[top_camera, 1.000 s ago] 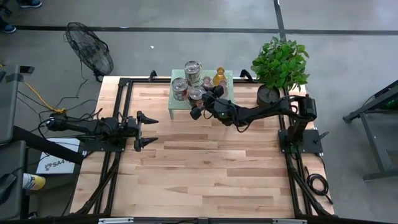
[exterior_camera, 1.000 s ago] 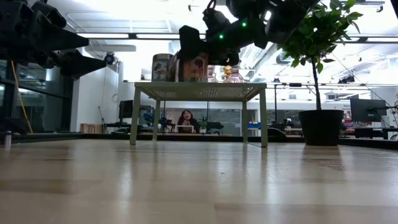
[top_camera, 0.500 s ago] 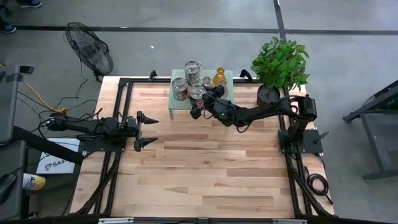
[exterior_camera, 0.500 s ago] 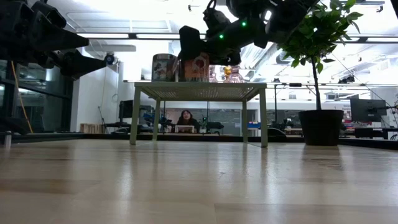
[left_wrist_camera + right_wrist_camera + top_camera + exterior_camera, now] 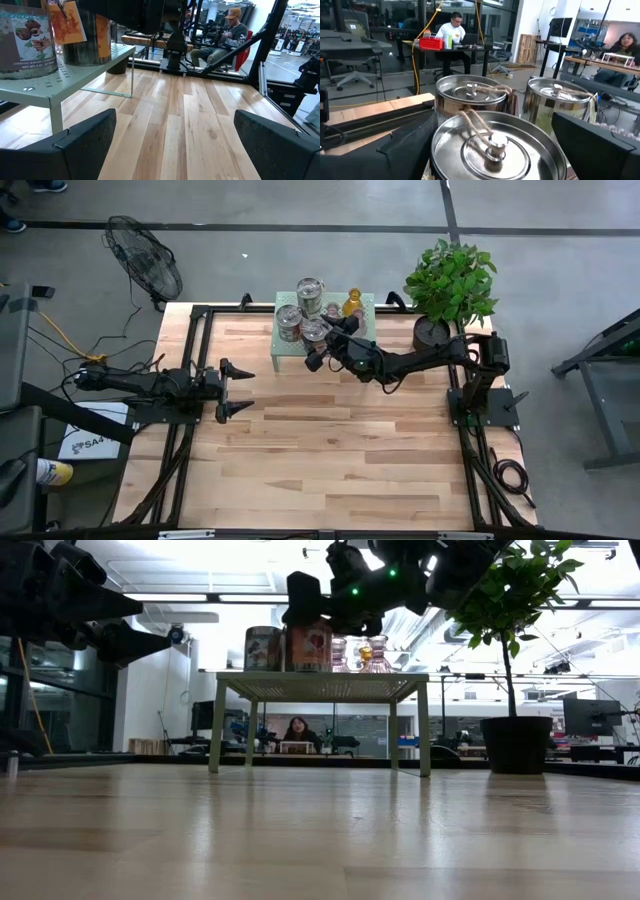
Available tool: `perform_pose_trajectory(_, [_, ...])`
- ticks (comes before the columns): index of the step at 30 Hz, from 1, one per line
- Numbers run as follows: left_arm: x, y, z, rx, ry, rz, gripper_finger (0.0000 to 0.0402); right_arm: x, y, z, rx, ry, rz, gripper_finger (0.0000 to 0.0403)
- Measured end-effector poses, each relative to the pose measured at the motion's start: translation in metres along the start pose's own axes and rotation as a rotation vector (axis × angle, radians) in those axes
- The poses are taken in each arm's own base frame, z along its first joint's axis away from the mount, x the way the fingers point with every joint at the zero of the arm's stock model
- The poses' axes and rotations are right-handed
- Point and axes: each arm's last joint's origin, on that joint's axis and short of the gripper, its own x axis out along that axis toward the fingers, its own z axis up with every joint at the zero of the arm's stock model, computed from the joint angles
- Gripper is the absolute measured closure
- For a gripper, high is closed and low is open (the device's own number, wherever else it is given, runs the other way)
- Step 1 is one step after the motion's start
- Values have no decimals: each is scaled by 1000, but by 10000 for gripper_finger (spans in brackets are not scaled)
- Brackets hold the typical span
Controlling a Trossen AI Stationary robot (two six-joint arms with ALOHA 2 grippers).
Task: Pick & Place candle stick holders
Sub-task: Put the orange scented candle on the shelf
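On green stand, silver holder, paper label print too small to read

We see a mint-green stand beside a potted plant on the wooden table; a fan lies on the floor.

Left arm: extended horizontally from the left edge toward the centre-left of the high view, held level above the table. Left gripper: fingers spread wide, nothing between them; in the left wrist view both dark fingers occupy the lower corners of the frame.

Right arm: reaches from its base at the right side diagonally toward the upper centre of the high view. Right gripper: fingers spread wide, raised, at upper centre of the low view.
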Motion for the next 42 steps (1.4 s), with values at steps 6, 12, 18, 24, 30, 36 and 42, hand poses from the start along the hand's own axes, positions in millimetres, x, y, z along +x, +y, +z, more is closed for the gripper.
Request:
perform_pose_trajectory(6, [0,0,0,0,0,0,2,0,0,4,-27,-37,9,18])
perform_pose_trajectory(12, [0,0,0,0,0,0,2,1,1,13,-90,-74,-17,18])
perform_pose_trajectory(18, [0,0,0,0,0,0,2,-3,10,24,-152,-63,-22,18])
perform_pose_trajectory(24, [0,0,0,0,0,0,2,-23,15,40,-222,19,-28,18])
perform_pose_trajectory(30, [0,0,0,0,0,0,2,-49,14,50,-301,147,20,18])
perform_pose_trajectory(36, [0,0,0,0,0,0,2,-69,8,53,-231,296,240,18])
perform_pose_trajectory(42, [0,0,0,0,0,0,2,-77,8,50,-152,403,503,18])
